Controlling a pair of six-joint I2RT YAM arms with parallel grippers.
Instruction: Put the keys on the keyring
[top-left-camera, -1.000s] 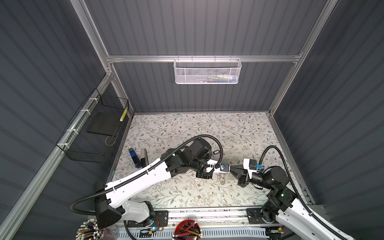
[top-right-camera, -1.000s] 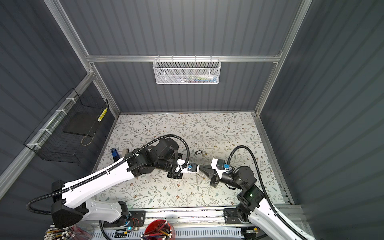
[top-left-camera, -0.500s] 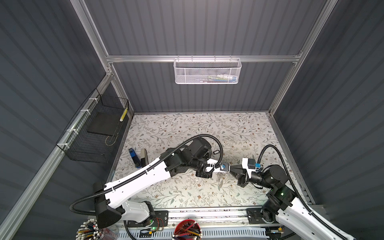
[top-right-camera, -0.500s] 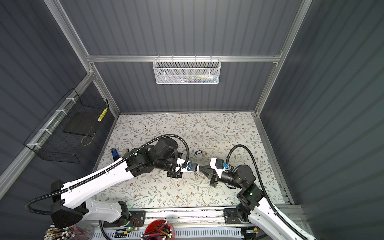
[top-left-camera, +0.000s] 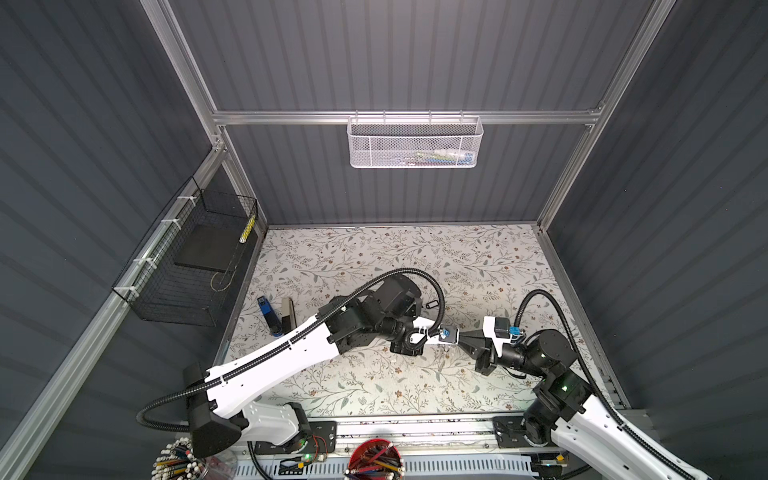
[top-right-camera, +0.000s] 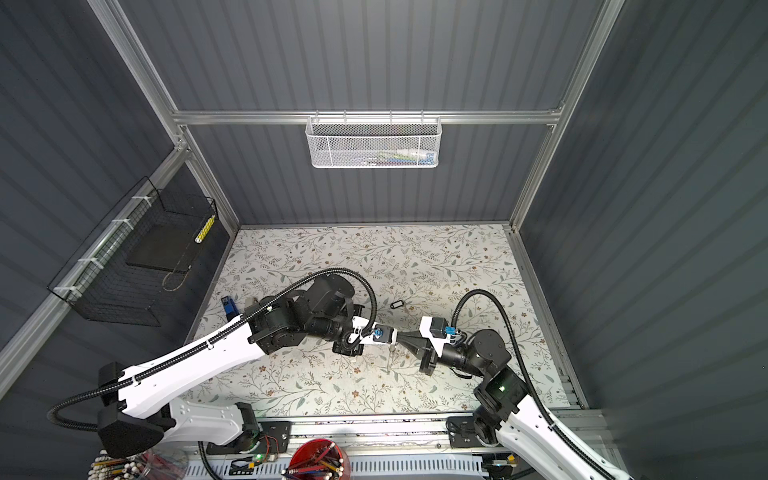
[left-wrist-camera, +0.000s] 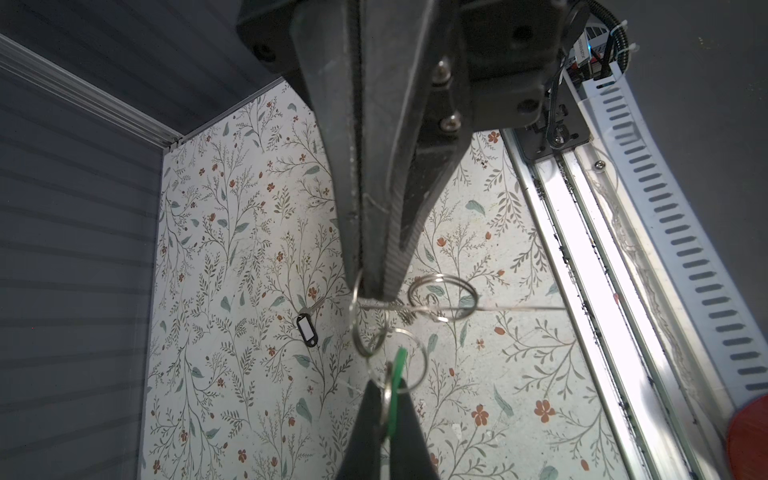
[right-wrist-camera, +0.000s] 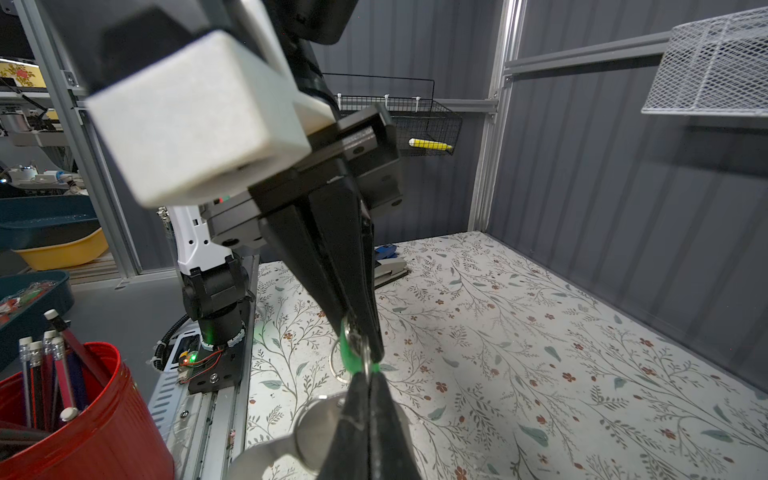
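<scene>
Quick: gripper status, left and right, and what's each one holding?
Left gripper: closed, pinching the green key tag.
Right gripper: closed on a thin metal ring.

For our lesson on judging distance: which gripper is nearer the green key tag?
Left. The left gripper is shut on the green key tag; the right gripper pinches a metal ring and stops just short of the tag.
</scene>
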